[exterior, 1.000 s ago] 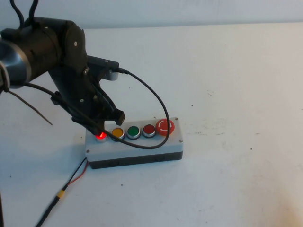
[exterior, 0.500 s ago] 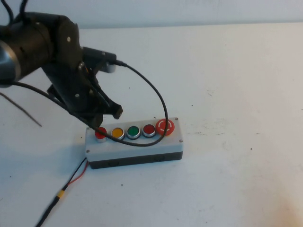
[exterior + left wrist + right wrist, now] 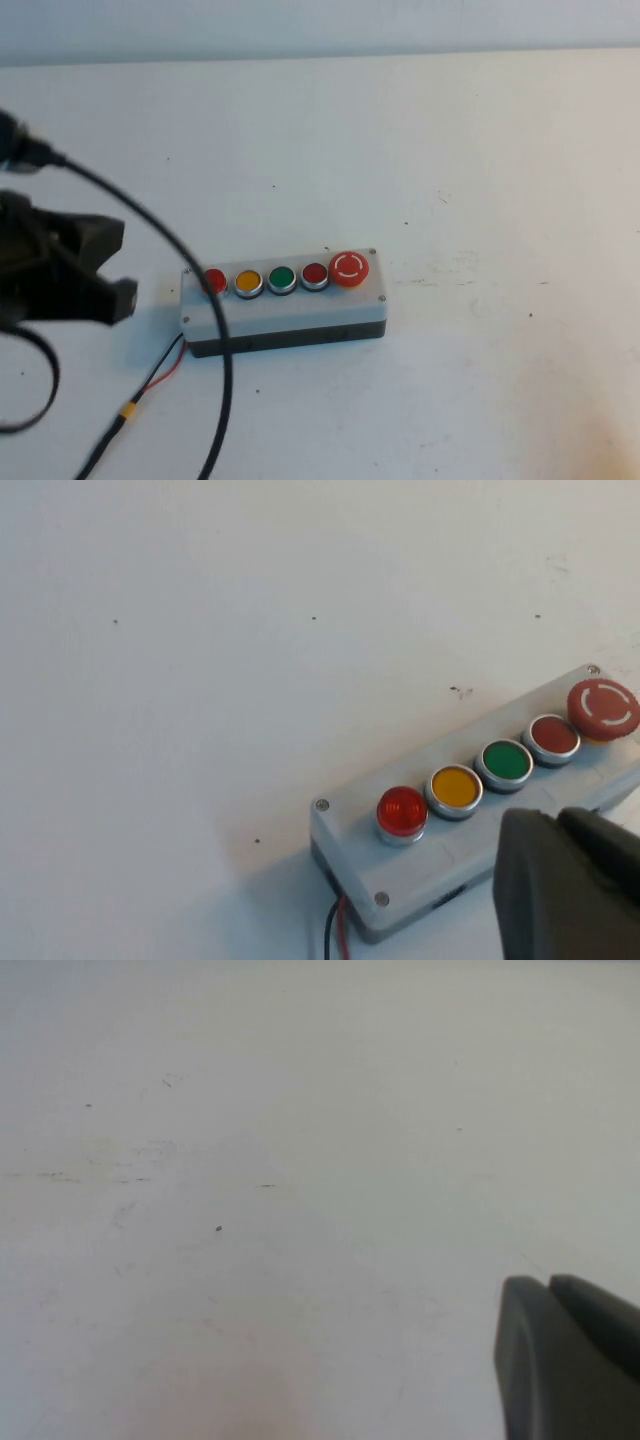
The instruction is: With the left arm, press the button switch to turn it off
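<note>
A: Where is the left gripper?

B: At the high view's left edge, off the grey box and cut by the frame. Its two dark fingers seem pressed together, nothing between them.

A: And the button switch?

B: On the box's end nearest that gripper, beside the yellow button, unlit. From above, the black cable crosses part of it.

A: The right gripper?

B: Only a dark corner above the bare counter; I cannot tell how it stands.
</note>
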Controlling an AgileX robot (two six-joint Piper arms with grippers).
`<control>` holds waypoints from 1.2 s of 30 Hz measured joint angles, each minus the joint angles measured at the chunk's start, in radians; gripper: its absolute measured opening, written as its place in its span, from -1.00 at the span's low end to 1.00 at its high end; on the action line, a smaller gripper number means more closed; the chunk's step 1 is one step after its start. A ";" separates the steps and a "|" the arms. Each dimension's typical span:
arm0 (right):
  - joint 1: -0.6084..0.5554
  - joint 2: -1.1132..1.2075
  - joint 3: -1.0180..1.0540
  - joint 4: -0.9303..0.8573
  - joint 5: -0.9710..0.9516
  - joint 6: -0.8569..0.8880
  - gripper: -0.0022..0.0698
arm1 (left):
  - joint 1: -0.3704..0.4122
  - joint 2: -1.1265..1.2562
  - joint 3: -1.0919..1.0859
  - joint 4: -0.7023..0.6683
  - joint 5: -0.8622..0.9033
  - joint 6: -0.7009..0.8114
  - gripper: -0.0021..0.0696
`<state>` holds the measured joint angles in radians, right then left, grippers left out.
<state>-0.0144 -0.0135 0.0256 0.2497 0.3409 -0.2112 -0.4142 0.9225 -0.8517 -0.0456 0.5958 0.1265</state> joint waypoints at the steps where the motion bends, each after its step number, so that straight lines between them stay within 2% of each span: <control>1: 0.000 0.000 0.000 0.000 0.000 0.000 -0.98 | 0.000 -0.044 0.050 0.000 -0.028 0.000 -0.95; 7: 0.000 0.000 0.000 0.000 0.000 0.000 -0.98 | 0.000 -0.252 0.234 0.158 -0.091 0.000 -0.95; 11: 0.000 0.000 0.000 0.000 0.000 0.000 -0.98 | 0.000 -0.333 0.269 0.156 -0.084 -0.079 -0.95; 16: 0.000 0.000 0.000 0.000 0.000 0.000 -0.98 | 0.000 -0.368 0.297 0.161 -0.087 -0.103 -0.95; 20: 0.000 0.000 0.000 0.000 0.000 0.000 -0.98 | 0.000 -0.408 0.395 0.163 -0.262 -0.091 -0.95; 22: 0.000 0.000 0.000 0.000 0.000 0.000 -0.98 | 0.007 -0.466 0.484 0.148 -0.408 -0.053 -0.95; 25: 0.000 0.000 0.000 0.000 0.000 0.000 -0.98 | 0.044 -0.583 0.620 0.105 -0.633 0.016 -0.95; 28: 0.000 0.000 0.000 0.000 0.000 0.000 -0.98 | 0.104 -0.709 0.731 0.081 -0.770 0.050 -0.95; 33: 0.000 0.000 0.000 0.000 0.000 0.000 -0.98 | 0.211 -0.854 0.846 0.052 -0.808 0.053 -0.95; 36: 0.000 0.000 0.000 0.000 0.000 0.000 -0.98 | 0.230 -0.912 0.872 0.037 -0.753 0.024 -0.95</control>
<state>-0.0144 -0.0135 0.0256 0.2497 0.3409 -0.2112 -0.1845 0.0108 0.0204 -0.0090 -0.1577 0.1507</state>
